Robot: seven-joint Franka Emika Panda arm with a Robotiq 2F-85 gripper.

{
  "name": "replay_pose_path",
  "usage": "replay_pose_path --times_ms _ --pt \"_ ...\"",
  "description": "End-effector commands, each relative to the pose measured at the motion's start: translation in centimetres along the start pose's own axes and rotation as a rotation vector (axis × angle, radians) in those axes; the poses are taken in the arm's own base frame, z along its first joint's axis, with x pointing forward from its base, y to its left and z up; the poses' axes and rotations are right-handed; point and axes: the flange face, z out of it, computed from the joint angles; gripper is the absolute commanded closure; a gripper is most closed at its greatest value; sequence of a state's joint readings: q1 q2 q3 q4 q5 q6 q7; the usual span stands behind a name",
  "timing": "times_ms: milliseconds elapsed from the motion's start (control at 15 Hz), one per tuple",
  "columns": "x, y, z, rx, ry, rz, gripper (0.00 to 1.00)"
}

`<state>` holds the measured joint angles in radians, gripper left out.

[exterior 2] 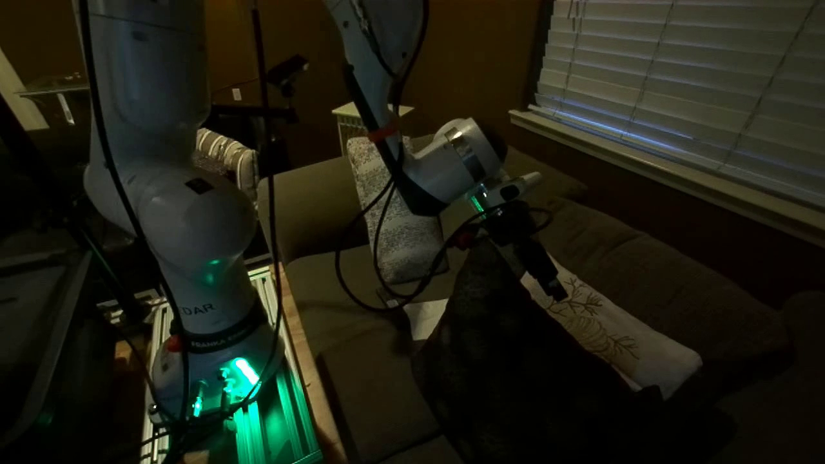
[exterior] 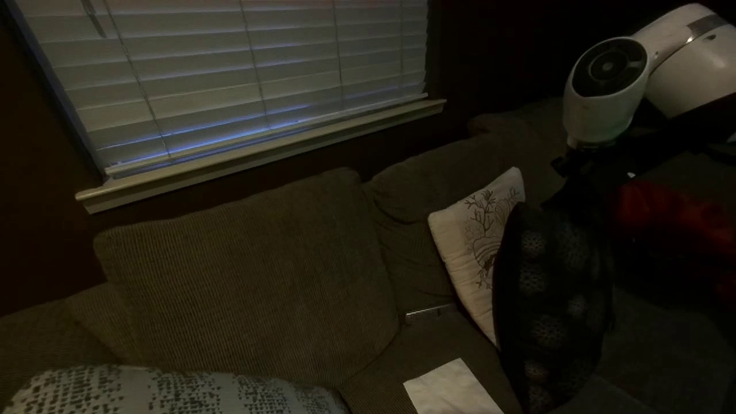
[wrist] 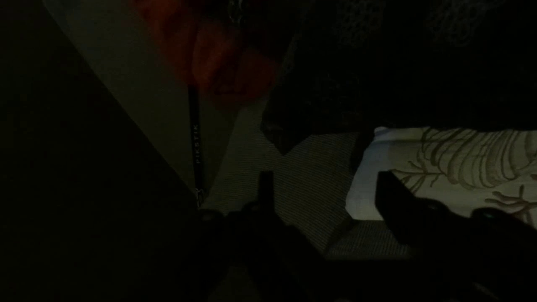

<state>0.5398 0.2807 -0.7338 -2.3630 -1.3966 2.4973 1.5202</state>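
My gripper (wrist: 325, 178) stands open in the wrist view, its dark fingers spread with only sofa fabric and a pillow's edge visible beyond the gap. Behind the right finger lies a white pillow (wrist: 457, 176) with a brown coral and shell drawing. A dark patterned pillow (wrist: 377, 79) fills the upper right, one corner pointing towards the gripper. In an exterior view the gripper (exterior 2: 555, 291) hangs beside that dark pillow (exterior 2: 515, 367), in front of the white pillow (exterior 2: 619, 348). Whether it touches either cannot be told. Both pillows, dark (exterior: 552, 322) and white (exterior: 468, 241), lean together on the sofa.
A blurred red, fluffy thing (wrist: 222, 63) and a black stick (wrist: 196, 138) marked PIKSTIK lie at the upper left. The sofa backrest (exterior: 253, 287) runs below the blinds (exterior: 230, 75). A white sheet (exterior: 451, 388) lies on the seat; a grey-white pillow (exterior 2: 399, 225) stands beyond.
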Motion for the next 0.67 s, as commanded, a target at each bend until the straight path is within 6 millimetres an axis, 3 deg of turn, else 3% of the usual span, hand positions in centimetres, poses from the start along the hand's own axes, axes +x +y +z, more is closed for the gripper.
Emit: replay_pose_path --times_ms 0,400,600 --pt "1.7 -0.6 -0.1 0.014 0.033 0.043 0.04" --pt "2.7 -2.2 -1.1 0.124 -0.052 0.209 0.0" --pt "2.5 -2.4 -0.8 0.104 -0.038 0.172 0.0"
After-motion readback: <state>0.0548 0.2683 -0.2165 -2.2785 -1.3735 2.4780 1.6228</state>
